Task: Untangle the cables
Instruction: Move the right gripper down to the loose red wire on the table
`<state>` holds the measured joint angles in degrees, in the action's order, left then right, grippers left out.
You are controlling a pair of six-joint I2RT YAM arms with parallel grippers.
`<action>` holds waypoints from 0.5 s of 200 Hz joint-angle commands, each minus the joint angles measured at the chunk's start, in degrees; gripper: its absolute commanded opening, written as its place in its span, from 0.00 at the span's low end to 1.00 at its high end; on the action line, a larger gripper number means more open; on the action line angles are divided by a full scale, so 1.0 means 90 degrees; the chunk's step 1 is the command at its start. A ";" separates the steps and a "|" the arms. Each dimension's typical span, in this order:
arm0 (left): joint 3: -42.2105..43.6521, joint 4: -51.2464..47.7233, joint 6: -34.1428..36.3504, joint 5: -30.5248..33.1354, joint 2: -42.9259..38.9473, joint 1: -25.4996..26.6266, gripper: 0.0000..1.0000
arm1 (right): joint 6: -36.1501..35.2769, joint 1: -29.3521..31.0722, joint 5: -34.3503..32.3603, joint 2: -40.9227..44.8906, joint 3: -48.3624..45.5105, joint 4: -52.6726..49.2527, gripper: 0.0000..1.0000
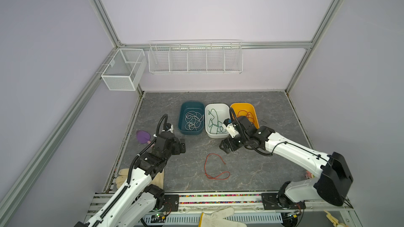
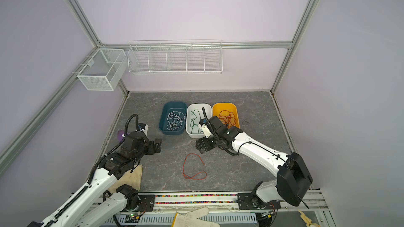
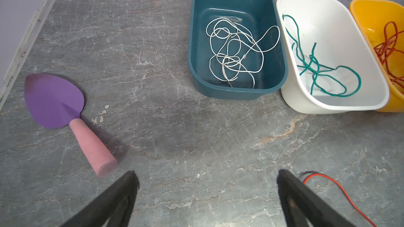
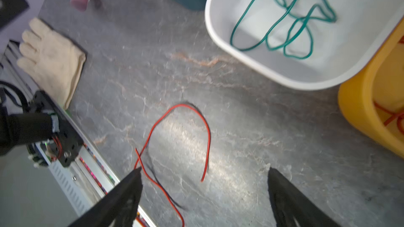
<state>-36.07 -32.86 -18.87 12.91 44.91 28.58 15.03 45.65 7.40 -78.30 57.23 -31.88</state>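
A loose red cable (image 1: 205,165) (image 2: 183,167) lies curled on the grey tabletop, near the front middle. My right gripper (image 1: 225,147) (image 4: 204,173) hovers open just behind the red cable (image 4: 209,136), and nothing sits between its fingers. My left gripper (image 1: 182,146) (image 3: 205,177) stands open over bare table to the left, holding nothing. A white cable (image 1: 192,120) (image 3: 227,57) lies tangled in the teal bin (image 1: 181,116). The white bin (image 1: 216,104) holds a green cable (image 1: 213,120) (image 4: 271,27). Red-orange cables (image 1: 247,114) lie in the yellow bin (image 1: 242,105).
A purple trowel with a pink handle (image 1: 143,136) (image 3: 54,99) lies at the table's left edge. A cream glove (image 1: 122,177) (image 4: 52,57) sits at the front left, under the left arm. Another glove (image 1: 218,217) lies below the front rail. Wire baskets (image 1: 194,58) hang on the back wall.
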 commanded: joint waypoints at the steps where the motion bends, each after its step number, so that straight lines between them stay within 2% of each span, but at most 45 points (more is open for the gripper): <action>1: 0.0073 0.0048 0.0024 -0.0077 -0.0038 0.0037 0.99 | 0.0065 0.0314 -0.0075 0.0515 -0.0518 0.0151 0.96; 16: 0.0065 0.0048 0.0029 -0.0077 -0.0036 0.0037 0.99 | 0.0135 0.0554 -0.0152 0.0795 -0.0924 0.0199 1.00; 48: 0.0073 0.0050 0.0041 -0.0060 -0.0048 0.0038 0.99 | 0.0258 0.1195 -0.0356 0.1173 -0.1510 0.0451 1.00; 100: 0.0073 0.0048 0.0037 -0.0076 -0.0038 0.0038 0.99 | 0.0356 0.1918 -0.0604 0.0939 -0.1906 0.0813 0.98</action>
<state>-36.07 -32.86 -18.87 12.53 44.91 28.58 17.21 61.25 3.88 -68.60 41.39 -27.49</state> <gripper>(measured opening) 0.988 0.989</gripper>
